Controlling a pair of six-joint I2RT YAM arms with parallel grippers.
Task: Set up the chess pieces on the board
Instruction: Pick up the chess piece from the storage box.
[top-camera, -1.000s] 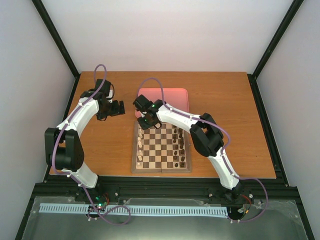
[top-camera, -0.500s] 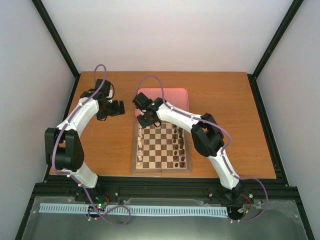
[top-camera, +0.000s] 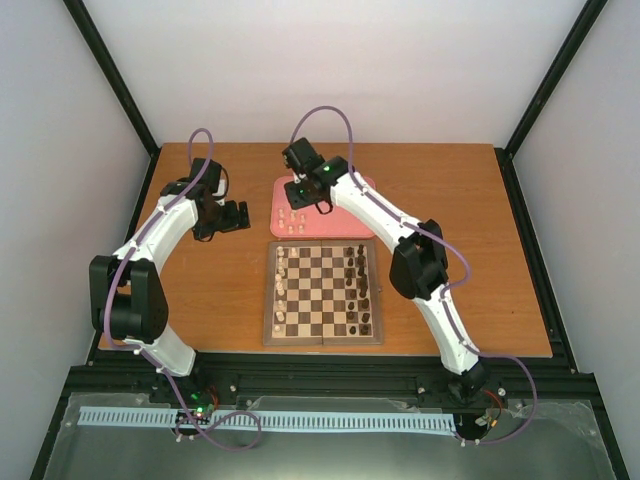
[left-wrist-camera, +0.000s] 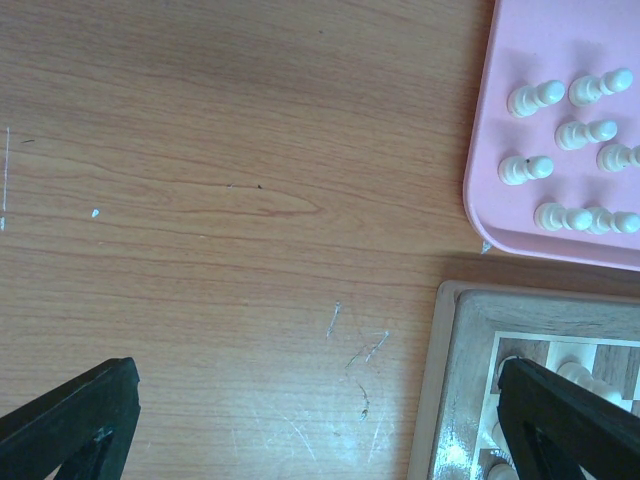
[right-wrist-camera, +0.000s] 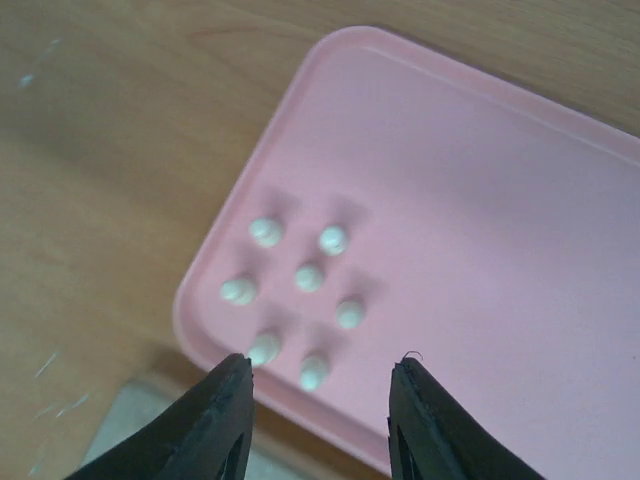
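Pieces (right-wrist-camera: 309, 277) on pink tray (right-wrist-camera: 480, 200), board (top-camera: 322, 295) on wooden worktop (top-camera: 200, 290).
Right tool (right-wrist-camera: 320, 368) released above tray; left tool (left-wrist-camera: 315, 375) released over worktop.

the table (left-wrist-camera: 200, 200) shows brown wood grain with fine pale scratches. the tray (right-wrist-camera: 480, 200) looks like smooth matt pink plastic. the board (left-wrist-camera: 448, 380) is wood with a glossy varnish. the chess pieces (left-wrist-camera: 526, 169) are smooth, some cream and some dark brown. the right pincer (right-wrist-camera: 320, 365) has matt black fingers (right-wrist-camera: 215, 420).

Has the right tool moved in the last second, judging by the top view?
Yes. The right tool moved up the image, off the far left corner of the board to above the pink tray.
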